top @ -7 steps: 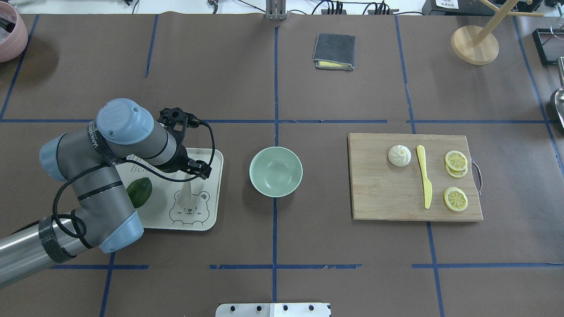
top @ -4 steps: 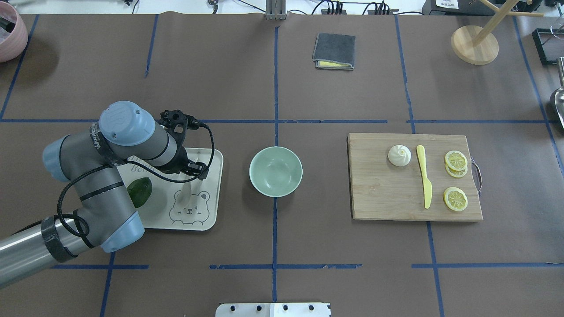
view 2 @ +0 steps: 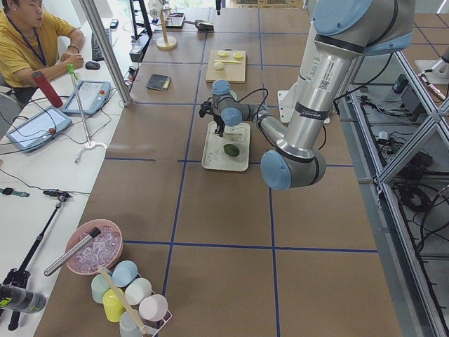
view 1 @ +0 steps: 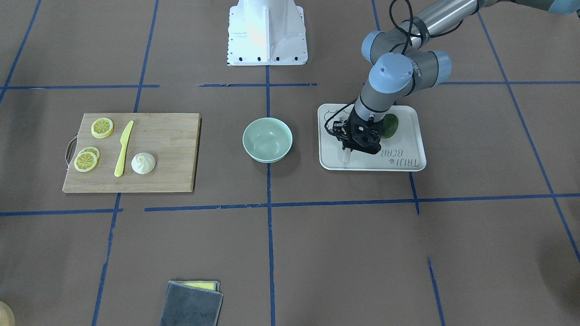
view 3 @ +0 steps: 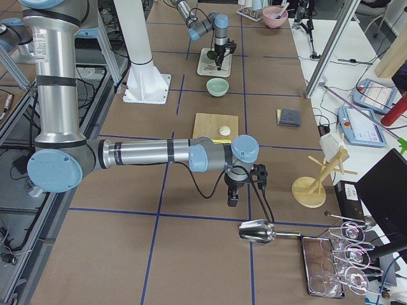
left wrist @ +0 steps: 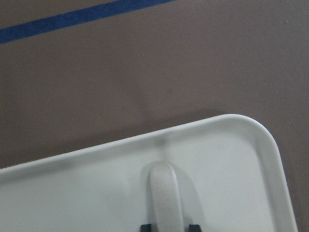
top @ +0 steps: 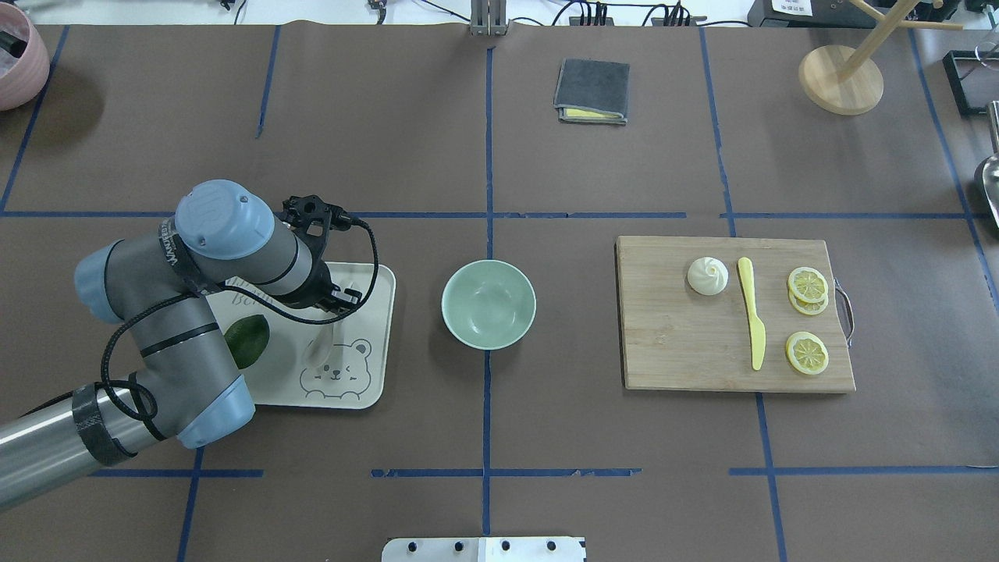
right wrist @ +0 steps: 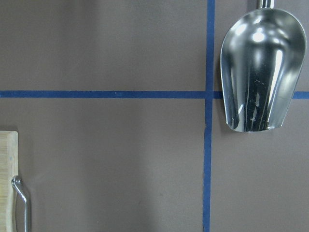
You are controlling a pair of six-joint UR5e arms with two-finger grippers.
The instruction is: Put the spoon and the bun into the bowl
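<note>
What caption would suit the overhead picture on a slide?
Jaws of the left arm pinch the spoon at the tray; bowl empty, bun on the cutting board.

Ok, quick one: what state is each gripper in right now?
Left gripper: closed on the spoon, fingertips either side of its handle.
Right gripper: open and empty, above the table.
</note>
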